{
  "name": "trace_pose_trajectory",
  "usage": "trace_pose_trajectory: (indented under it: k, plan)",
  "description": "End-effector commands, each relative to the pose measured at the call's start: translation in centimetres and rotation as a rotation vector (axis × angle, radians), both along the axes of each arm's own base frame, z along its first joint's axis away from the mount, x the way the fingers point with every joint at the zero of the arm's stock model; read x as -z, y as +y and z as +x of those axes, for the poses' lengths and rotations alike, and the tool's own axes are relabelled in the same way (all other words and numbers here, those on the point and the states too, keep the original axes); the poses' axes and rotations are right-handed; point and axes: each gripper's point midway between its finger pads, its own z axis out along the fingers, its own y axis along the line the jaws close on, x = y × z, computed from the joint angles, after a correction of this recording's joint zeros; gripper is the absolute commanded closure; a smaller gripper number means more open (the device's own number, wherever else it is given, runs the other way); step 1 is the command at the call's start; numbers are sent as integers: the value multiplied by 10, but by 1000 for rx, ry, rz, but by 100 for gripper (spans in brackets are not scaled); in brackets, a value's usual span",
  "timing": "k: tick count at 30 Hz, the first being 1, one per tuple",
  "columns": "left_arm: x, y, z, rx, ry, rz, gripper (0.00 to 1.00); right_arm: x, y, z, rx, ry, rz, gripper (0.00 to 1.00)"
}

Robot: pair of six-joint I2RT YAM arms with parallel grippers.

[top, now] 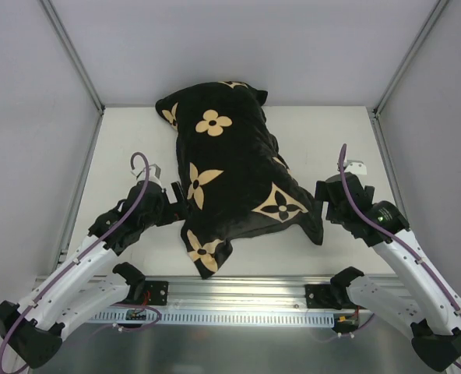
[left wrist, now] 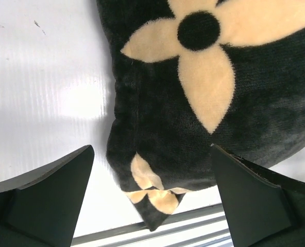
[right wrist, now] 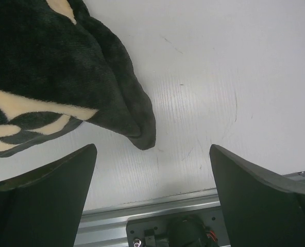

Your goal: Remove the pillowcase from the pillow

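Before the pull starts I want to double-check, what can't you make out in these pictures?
Pillow: unseen in every view, covered by the pillowcase.
Pillowcase opening: not findable anywhere; dark folds hide it.
Left wrist view: pillowcase cut off by top and right edges.
Right wrist view: pillowcase cut off by top and left edges.
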Motion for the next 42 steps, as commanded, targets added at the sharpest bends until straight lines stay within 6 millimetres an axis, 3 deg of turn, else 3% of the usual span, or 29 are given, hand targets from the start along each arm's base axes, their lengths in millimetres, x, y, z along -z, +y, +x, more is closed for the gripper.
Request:
trace_pose_trajectory:
  k: [1, 9, 16, 20, 22, 26, 27, 30, 31, 32, 33, 34, 35, 36, 38, 39, 41, 42]
  plan:
    - [-14, -5, 2, 58, -10, 33, 1, -5, 2, 3, 18, -35, 28, 4]
    - [-12, -44, -13, 298, 104, -8, 1, -2, 3, 1, -12, -40, 29, 4]
    - [-3, -72, -45, 525, 205, -42, 1, -3, 9, 3, -89, -31, 14, 4]
    - [26, -85, -63, 556, 323, 20, 1, -1, 28, 3, -217, -22, 55, 4]
    - [37, -87, -65, 539, 349, 51, 1, 5, 52, 4, -326, 5, 119, 4]
    - [54, -81, -47, 469, 334, 125, 1, 32, 88, 5, -488, 89, 191, 4]
    - [53, -86, -40, 465, 303, 120, 1, 40, 95, 14, -486, 103, 194, 4]
    - [52, -97, -29, 477, 290, 106, 24, 61, 104, 33, -436, 150, 187, 4]
    - [50, -104, -25, 487, 293, 101, 37, 65, 107, 39, -420, 161, 196, 3]
    - [48, -108, -24, 501, 295, 92, 70, 60, 117, 47, -415, 146, 234, 17]
    - [46, -110, -22, 504, 293, 92, 90, 64, 122, 51, -415, 171, 239, 36]
    - [36, -116, -17, 511, 270, 77, 100, 59, 125, 54, -415, 166, 248, 54]
    - [27, -118, -14, 511, 248, 65, 100, 42, 133, 53, -427, 165, 287, 93]
    - [17, -120, -13, 512, 233, 43, 100, 29, 133, 53, -417, 157, 287, 99]
    - [-36, -122, -11, 499, 161, -27, 100, -5, 115, 49, -378, 88, 211, 99]
    - [-83, -121, -7, 491, 55, -79, 100, -35, 118, 49, -406, 6, 210, 99]
    - [-127, -112, -7, 464, -39, -113, 100, -79, 108, 42, -423, -141, 230, 99]
    - [-172, -104, -6, 442, -151, -158, 100, -96, 107, 41, -432, -190, 250, 99]
